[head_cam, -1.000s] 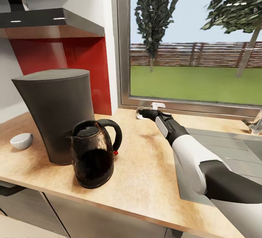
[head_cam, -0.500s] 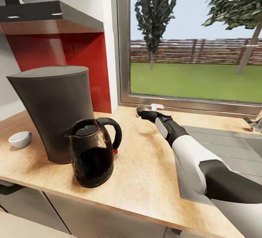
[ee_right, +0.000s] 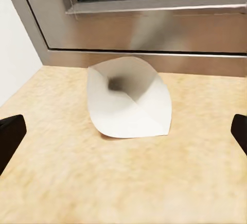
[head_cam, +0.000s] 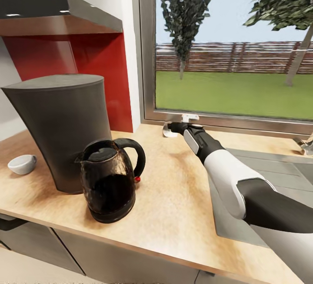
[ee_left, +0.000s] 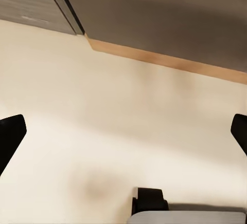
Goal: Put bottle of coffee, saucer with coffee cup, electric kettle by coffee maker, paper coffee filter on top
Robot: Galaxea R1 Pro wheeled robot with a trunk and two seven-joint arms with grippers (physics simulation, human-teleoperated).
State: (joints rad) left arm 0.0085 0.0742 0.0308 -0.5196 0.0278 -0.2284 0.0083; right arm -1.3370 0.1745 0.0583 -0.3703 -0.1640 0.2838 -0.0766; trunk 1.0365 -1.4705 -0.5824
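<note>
The dark grey coffee maker point(head_cam: 56, 132) stands on the wood-grain countertop point(head_cam: 174, 206), with the smoky electric kettle point(head_cam: 111, 179) right in front of it. A small white coffee cup point(head_cam: 21, 163) sits on the counter to its left. The black kitchen shelf point(head_cam: 56, 10) hangs above. An off-white paper coffee filter point(head_cam: 167, 130) point(ee_right: 128, 98) lies by the window frame. My right gripper point(head_cam: 173, 127) point(ee_right: 123, 134) is open just short of the filter, one finger on each side. My left gripper point(ee_left: 123, 136) is open over the pale floor. The saucer and the bottle of coffee are out of view.
A steel sink point(head_cam: 269, 175) is set into the counter on the right, with a faucet point(head_cam: 306, 145) at the edge of view. A red backsplash point(head_cam: 100, 80) and the window frame point(head_cam: 226, 121) bound the counter at the back. Grey cabinet fronts point(ee_left: 154, 13) stand above the floor.
The head camera has shifted, so the whole scene sits a little higher and further left. My right gripper has stayed at the filter, edging slightly toward the window.
</note>
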